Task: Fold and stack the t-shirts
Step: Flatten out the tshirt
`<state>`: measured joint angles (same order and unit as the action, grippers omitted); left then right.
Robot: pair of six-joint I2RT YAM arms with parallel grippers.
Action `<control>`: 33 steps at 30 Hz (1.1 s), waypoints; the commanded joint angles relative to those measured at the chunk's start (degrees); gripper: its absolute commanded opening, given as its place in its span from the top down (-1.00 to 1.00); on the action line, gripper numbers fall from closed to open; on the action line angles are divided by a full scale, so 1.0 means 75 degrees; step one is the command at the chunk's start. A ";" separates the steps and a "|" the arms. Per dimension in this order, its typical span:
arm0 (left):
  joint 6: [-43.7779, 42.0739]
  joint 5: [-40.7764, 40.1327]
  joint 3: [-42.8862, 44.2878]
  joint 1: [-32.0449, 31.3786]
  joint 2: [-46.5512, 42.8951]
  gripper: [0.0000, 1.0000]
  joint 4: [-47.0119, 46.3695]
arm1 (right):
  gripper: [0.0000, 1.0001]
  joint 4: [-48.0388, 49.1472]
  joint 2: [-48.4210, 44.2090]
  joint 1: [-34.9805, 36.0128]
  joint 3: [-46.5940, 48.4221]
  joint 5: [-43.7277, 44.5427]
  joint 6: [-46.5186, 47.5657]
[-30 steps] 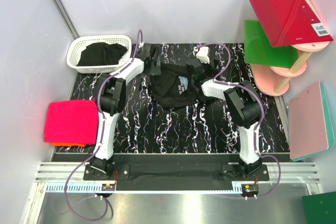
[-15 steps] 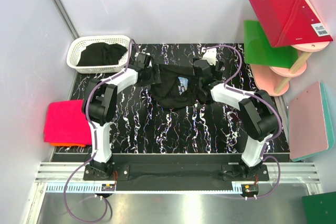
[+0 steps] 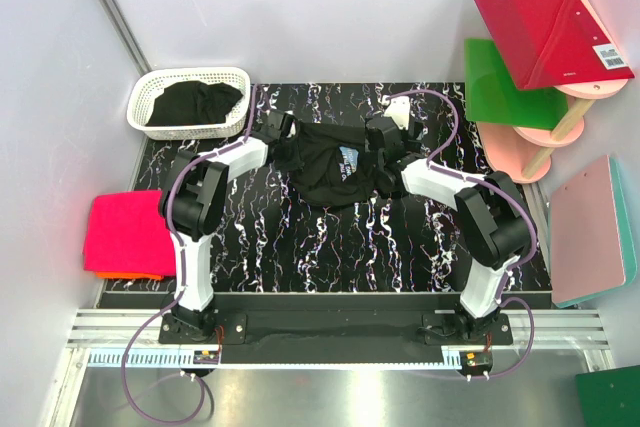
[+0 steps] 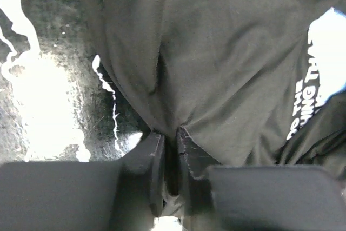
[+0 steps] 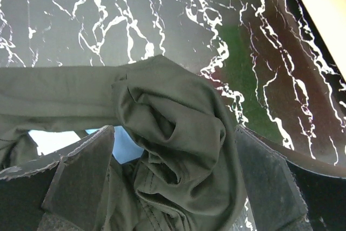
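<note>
Your black t-shirt (image 3: 325, 169) lay crumpled at 12 o'clock on the table (image 3: 330, 247), far from flat. It was bunched into a wide, sagging shape with deep folds, and a pale blue-and-white print (image 3: 348, 156) with white lettering showed near its middle. At the shirt's 10 o'clock corner, your left gripper (image 4: 170, 160) had its jaws pressed almost together, with a pleat of the dark cloth nipped between them. The fabric fanned out from that pinch in taut creases. At the shirt's 2 o'clock side, your right gripper (image 5: 173, 171) stood with its jaws spread wide. They straddled a rolled lump of cloth without squeezing it.

Out at 10 o'clock of the table sat the white basket (image 3: 237, 75), with more black cloth (image 3: 195, 102) heaped inside. At 8 o'clock, off the table's edge, the folded hot-pink t-shirt (image 3: 135, 232) rested on the orange t-shirt (image 3: 125, 275). At 2 o'clock, the red board (image 3: 550, 32) and the green board (image 3: 505, 82) lay overlapping against the pink shelf.
</note>
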<state>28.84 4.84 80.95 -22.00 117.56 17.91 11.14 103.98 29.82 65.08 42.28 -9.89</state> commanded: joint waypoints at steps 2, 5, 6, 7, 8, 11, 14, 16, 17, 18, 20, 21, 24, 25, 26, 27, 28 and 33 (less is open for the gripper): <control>-0.0212 0.0082 0.0070 -0.0032 -0.0557 -0.51 0.0048 | -0.99 -0.0219 0.0174 -0.0027 0.0416 -0.0246 -0.0240; -0.0317 -0.0188 0.0082 -0.0043 -0.0896 -0.76 0.0236 | -0.99 -0.0383 0.0245 -0.0027 0.0557 -0.0457 -0.0298; -0.0318 -0.0223 0.0070 -0.0032 -0.0943 -0.76 0.0248 | -0.99 -0.0406 0.0245 -0.0027 0.0580 -0.0493 -0.0333; -0.0330 -0.0258 0.0036 -0.0043 -0.0990 -0.75 0.0272 | -0.99 -0.0407 0.0245 -0.0027 0.0592 -0.0551 -0.0345; -0.0341 -0.0270 0.0024 -0.0043 -0.1049 -0.67 0.0226 | -0.99 -0.0407 0.0245 -0.0027 0.0592 -0.0610 -0.0369; -0.0400 -0.0306 -0.0024 -0.0055 -0.0817 -0.48 0.0061 | -0.99 -0.0430 0.0257 -0.0027 0.0592 -0.0669 -0.0381; -0.0342 0.0080 0.0117 -0.0090 -0.0488 0.26 0.0026 | -0.99 -0.0477 0.0303 -0.0027 0.0616 -0.0669 -0.0345; -0.0353 0.0268 0.0281 -0.0102 -0.0324 0.24 0.0037 | -0.99 -0.0500 0.0338 -0.0027 0.0639 -0.0646 -0.0310; -0.0342 0.0327 0.0339 -0.0102 -0.0195 0.04 0.0107 | -0.99 -0.0512 0.0339 -0.0027 0.0639 -0.0622 -0.0287; -0.0330 0.0316 0.0386 -0.0114 -0.0171 -0.19 0.0131 | -0.99 -0.0512 0.0339 -0.0027 0.0639 -0.0622 -0.0264; -0.0353 0.0246 0.0375 -0.0114 -0.0217 -0.44 0.0178 | -1.00 -0.0524 0.0315 -0.0027 0.0627 -0.0599 -0.0263; -0.0353 0.0152 0.0340 -0.0114 -0.0241 -0.47 0.0190 | -0.99 -0.0524 0.0315 -0.0039 0.0639 -0.0599 -0.0252; -0.0412 0.0081 0.0328 -0.0125 -0.0311 -0.42 0.0190 | -0.99 -0.0524 0.0350 -0.0027 0.0663 -0.0680 -0.0263; -0.0435 0.0069 0.0351 -0.0114 -0.0288 -0.07 0.0178 | -1.00 -0.0524 0.0373 -0.0027 0.0686 -0.0704 -0.0263; -0.0447 0.0058 0.0375 -0.0114 -0.0230 0.26 0.0190 | -0.99 -0.0559 0.0397 -0.0016 0.0698 -0.0716 -0.0287; -0.0435 0.0046 0.0433 -0.0125 -0.0206 0.60 0.0201 | -0.99 -0.0571 0.0409 -0.0027 0.0709 -0.0716 -0.0275; -0.0424 0.0058 0.0445 -0.0114 -0.0182 0.93 0.0202 | -0.99 -0.0582 0.0420 -0.0027 0.0710 -0.0716 -0.0287; -0.0423 -0.0210 0.0224 -0.0114 -0.0603 1.00 0.0213 | -0.99 -0.0606 0.0397 -0.0027 0.0651 -0.0692 -0.0252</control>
<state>26.00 5.41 82.00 -22.70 116.62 20.84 6.48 107.02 29.71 68.18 37.32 -11.64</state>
